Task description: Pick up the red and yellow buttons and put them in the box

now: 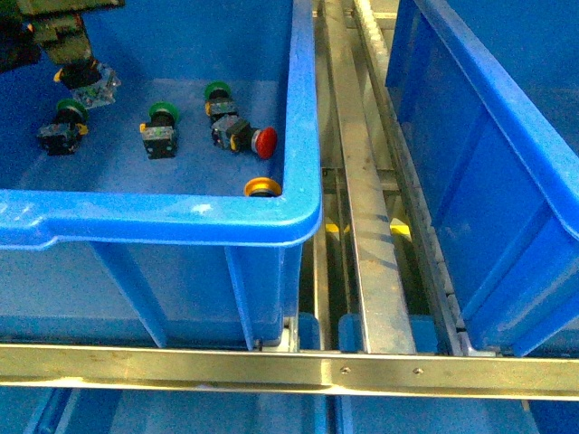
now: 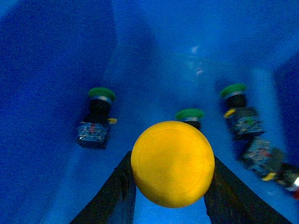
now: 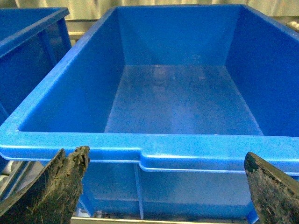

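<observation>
Yellow button point(image 2: 172, 163), gripped in left end effector point(image 2: 171, 158)

Front above, left wrist inside same bin point(image 1: 163, 217).

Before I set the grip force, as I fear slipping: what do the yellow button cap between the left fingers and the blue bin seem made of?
Yellow button cap: probably moulded plastic, smooth satin finish; even colour, soft sheen, no grain. Blue bin: likely rigid plastic, glossy; bright highlights on its rounded rim, moulded ribs.
</observation>
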Controlling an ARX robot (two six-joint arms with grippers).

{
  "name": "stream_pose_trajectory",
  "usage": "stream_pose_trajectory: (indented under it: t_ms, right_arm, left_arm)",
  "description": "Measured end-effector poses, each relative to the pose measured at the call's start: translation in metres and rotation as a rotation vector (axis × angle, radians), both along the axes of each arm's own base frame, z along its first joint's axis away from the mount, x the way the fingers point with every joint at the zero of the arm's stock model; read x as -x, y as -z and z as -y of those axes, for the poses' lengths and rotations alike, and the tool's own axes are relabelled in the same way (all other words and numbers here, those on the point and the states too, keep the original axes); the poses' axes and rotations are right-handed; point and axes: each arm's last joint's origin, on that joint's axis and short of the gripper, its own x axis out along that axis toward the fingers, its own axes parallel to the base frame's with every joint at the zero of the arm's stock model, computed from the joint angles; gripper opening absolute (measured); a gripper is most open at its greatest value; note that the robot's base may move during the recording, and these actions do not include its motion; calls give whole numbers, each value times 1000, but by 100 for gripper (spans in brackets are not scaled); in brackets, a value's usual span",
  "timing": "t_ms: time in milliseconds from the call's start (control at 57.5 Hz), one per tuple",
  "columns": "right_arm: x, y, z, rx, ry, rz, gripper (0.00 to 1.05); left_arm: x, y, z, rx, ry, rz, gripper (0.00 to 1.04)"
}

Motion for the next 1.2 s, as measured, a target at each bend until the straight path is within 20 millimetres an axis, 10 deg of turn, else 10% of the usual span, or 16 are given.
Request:
stream_pose_trajectory:
  t_ms: [331,557,835,1200]
  right_arm:
    - [0,0,0,0,0,0,99]
    - [0,0,0,0,0,0,99]
    - [0,0,0,0,0,0,99]
    - [0,0,0,0,0,0,99]
  left_arm:
    - [64,-35,-4,432,460,268,33]
    - [55,-38,20,658,657,328,33]
    - [30,-37,106,864,1059,219,33]
    - [39,-25,108,1007,1148,164,32]
